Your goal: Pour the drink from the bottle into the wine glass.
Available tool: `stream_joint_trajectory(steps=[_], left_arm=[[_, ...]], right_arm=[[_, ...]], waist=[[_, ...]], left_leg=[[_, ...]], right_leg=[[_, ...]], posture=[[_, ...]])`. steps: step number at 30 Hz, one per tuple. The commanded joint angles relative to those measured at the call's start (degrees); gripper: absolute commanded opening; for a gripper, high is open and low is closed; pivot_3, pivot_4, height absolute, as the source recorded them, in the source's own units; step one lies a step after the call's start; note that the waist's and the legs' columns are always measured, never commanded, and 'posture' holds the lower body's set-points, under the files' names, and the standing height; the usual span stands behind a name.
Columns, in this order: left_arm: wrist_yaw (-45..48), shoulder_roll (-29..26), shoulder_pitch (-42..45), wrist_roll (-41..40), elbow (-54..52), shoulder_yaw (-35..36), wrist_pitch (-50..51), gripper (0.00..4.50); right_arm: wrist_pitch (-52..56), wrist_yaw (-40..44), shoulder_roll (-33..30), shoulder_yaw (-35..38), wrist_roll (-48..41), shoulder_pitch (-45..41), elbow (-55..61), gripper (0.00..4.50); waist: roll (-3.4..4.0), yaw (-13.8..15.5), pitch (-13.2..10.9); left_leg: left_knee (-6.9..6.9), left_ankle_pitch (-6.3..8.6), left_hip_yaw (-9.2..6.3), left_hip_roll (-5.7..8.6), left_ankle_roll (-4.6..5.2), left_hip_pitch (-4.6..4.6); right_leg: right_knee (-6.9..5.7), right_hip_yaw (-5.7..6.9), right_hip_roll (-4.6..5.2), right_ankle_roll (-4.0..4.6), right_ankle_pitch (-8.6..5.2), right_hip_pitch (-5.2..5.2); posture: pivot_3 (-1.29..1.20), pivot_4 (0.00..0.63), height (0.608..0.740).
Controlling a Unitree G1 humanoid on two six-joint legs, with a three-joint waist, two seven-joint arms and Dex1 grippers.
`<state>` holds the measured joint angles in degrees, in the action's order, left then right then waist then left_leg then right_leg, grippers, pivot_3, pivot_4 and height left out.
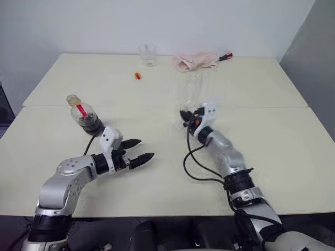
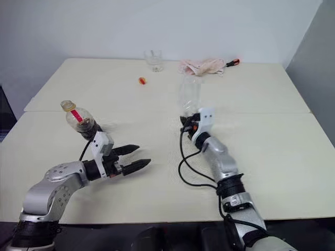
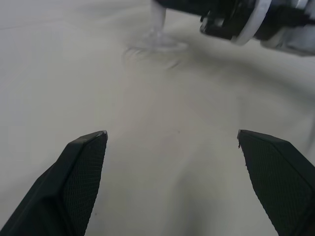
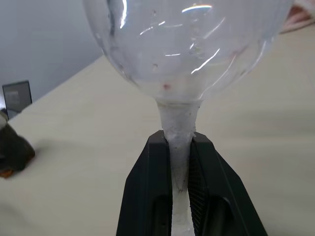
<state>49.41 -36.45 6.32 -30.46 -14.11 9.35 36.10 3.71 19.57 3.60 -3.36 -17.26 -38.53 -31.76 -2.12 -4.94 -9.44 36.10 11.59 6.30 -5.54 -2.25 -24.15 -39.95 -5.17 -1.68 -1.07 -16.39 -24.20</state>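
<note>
The right end effector (image 4: 180, 162) is clamped on the wine glass (image 4: 187, 54) stem; the left end effector (image 1: 137, 151) gapes empty, seemingly just clear of the bottle (image 1: 84, 114) on the table (image 1: 272, 136).

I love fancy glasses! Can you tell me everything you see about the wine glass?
The wine glass is clear, with a big round bowl, a thin stem and a flat foot. It looks empty, with only small specks inside. It stands upright near the middle of the pale table. The right gripper is shut on its stem just under the bowl. Nothing else touches it.
</note>
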Motion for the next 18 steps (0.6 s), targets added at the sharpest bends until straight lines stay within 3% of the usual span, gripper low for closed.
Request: stream_joint_trajectory(steps=[1, 8, 18], left_arm=[[-1.4, -1.0, -0.9, -2.0, -4.5, 2.6, 1.1, 4.50], [-4.0, -0.5, -0.7, -2.3, -5.8, 2.8, 1.4, 4.50], [-4.2, -0.4, 0.2, -1.3, -3.8, 1.8, 0.1, 4.50]], right_arm=[[-7.2, 0.0, 2.3, 0.8, 2.3, -4.4, -6.2, 0.15], [-14.7, 2.3, 4.2, -0.4, 6.7, -6.1, -15.4, 0.15], [-20.6, 7.8, -1.0, -8.4, 16.9, 3.6, -10.1, 0.15]], waist=[[-0.04, 0.0, 0.0], [-0.06, 0.0, 0.0], [-0.18, 0.0, 0.1]], left_leg=[[0.02, 0.00, 0.01, 0.02, 0.00, 0.01], [-0.01, 0.00, -0.02, 0.06, 0.00, 0.03], [-0.06, 0.01, -0.01, 0.07, -0.02, 0.19]], right_leg=[[0.00, -0.02, 0.06, 0.05, 0.03, 0.01], [0.02, 0.03, 0.10, 0.20, 0.12, 0.04], [-0.01, 0.04, 0.20, 0.25, 0.09, 0.15]], posture=[[0.00, 0.150, 0.740], [0.00, 0.150, 0.740], [0.00, 0.150, 0.740]])
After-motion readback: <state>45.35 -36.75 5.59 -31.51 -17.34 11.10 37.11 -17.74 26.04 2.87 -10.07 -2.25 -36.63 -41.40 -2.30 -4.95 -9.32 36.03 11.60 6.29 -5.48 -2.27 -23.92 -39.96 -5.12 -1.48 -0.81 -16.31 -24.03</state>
